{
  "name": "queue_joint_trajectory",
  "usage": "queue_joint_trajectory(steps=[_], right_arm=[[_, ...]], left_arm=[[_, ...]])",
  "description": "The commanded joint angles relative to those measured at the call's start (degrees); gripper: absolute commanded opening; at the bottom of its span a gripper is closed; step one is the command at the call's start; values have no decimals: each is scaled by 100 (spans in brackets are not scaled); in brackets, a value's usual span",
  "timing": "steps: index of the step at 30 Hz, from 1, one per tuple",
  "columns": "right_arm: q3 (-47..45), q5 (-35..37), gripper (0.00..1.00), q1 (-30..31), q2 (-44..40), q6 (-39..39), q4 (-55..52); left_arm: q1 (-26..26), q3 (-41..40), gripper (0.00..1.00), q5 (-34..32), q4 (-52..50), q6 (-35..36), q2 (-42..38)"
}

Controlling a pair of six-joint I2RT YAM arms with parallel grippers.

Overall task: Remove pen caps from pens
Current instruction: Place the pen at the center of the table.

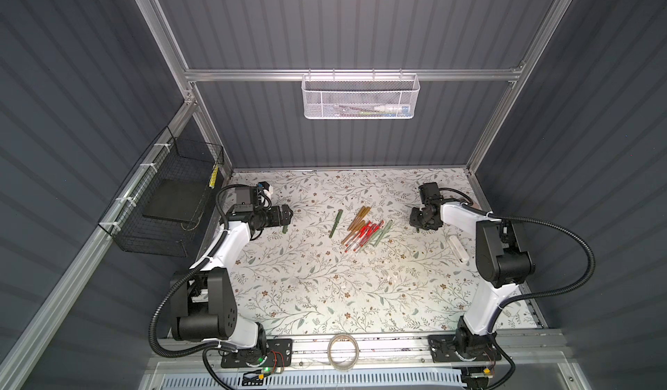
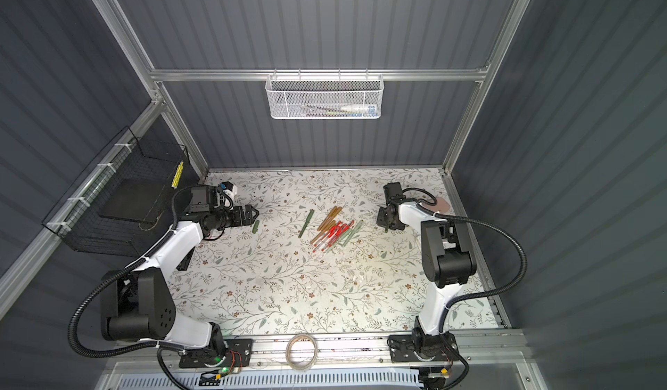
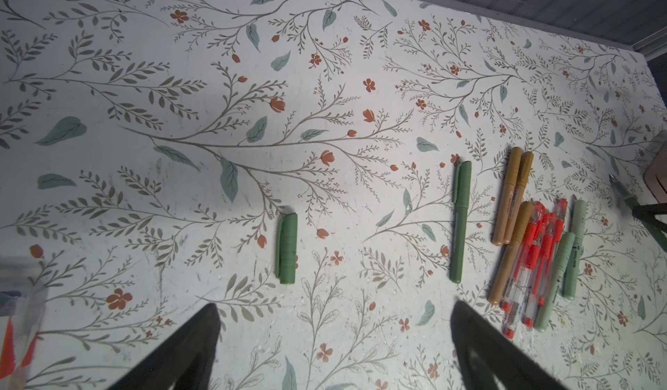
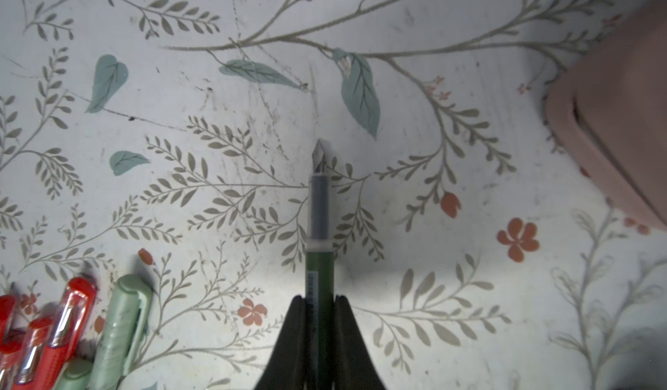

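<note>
Right fingers [image 4: 292, 341] around uncapped green pen [image 4: 319, 272]

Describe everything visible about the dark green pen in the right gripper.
The dark green pen is uncapped: slim green barrel with a small label, clear ring, grey grip section, bare metal tip. The right gripper is shut on the barrel, the tip sticking out beyond it over the floral table. Whether the tip touches the table is unclear.

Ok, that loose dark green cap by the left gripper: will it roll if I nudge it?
Probably only a little: the dark green cap is a round tube, but the clip along its side should stop it. It looks short, stiff and light, so a push may skid it across the table.
</note>
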Motion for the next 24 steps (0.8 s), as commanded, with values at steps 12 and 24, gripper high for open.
queue_joint_trajectory(steps=[12, 24], right_arm=[[694, 128, 13, -62, 551, -13, -872], [700, 103, 30, -62, 546, -36, -862]], left_arm=[[49, 140, 100, 232, -30, -84, 20], [45, 257, 100, 490, -92, -92, 49]])
